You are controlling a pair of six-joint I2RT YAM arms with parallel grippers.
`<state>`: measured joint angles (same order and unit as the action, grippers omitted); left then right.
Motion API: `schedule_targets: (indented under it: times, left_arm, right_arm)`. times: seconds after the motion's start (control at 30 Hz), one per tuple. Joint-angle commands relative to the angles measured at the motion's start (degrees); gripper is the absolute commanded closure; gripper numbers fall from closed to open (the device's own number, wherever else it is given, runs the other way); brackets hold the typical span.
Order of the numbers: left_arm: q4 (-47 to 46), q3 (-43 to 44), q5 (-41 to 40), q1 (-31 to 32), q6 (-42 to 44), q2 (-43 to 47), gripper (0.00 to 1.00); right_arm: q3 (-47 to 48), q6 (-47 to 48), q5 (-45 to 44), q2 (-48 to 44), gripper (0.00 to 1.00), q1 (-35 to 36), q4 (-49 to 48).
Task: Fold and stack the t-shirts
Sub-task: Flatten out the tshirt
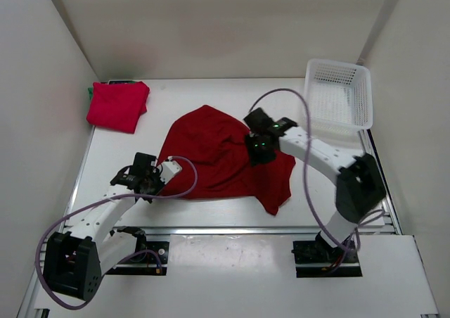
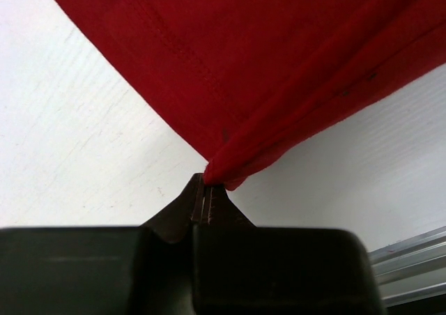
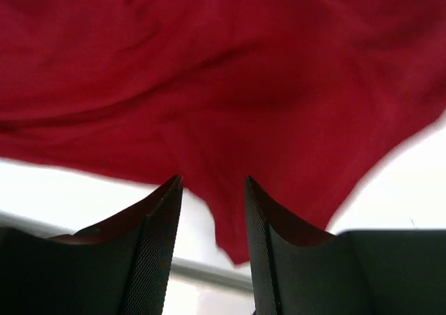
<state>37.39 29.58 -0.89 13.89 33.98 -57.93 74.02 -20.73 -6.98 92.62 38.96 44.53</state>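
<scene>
left jaws pinch red shirt (image 1: 211, 153) corner | right jaws apart over it | basket (image 1: 338, 65) far right | folded shirt (image 1: 117, 105) far left

Your table (image 1: 119, 156) is white and flat. In its middle you see the loose red t-shirt (image 1: 211, 153), spread out and wrinkled, with one end reaching toward the near right side. In the far left corner lies the folded red t-shirt (image 1: 117, 105). A small edge of the green t-shirt (image 1: 91, 91) shows at its far left side. The white mesh basket (image 1: 339, 115) stands at the far right corner, apart from the shirts.
</scene>
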Motion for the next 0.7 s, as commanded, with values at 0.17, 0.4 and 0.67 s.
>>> schedule_targets:
  times: [0.17, 0.4, 0.67]
  left_arm:
    - [-1.3, -1.5, -0.2, -0.4, -0.4, 1.0, 1.0]
    - [-1.5, -2.2, 0.0, -0.4, -1.3, 1.4, 1.0]
    - [-1.6, -1.9, 0.1, -0.3, -1.0, 1.1, 1.0]
  right_arm:
    - [15.6, 9.6, -5.5, 18.7, 0.55, 5.5, 7.7]
    - [15.1, 8.9, 1.5, 20.7, 0.53, 4.6, 6.6]
    - [10.4, 6.1, 6.1, 21.9, 0.48, 5.7, 3.7]
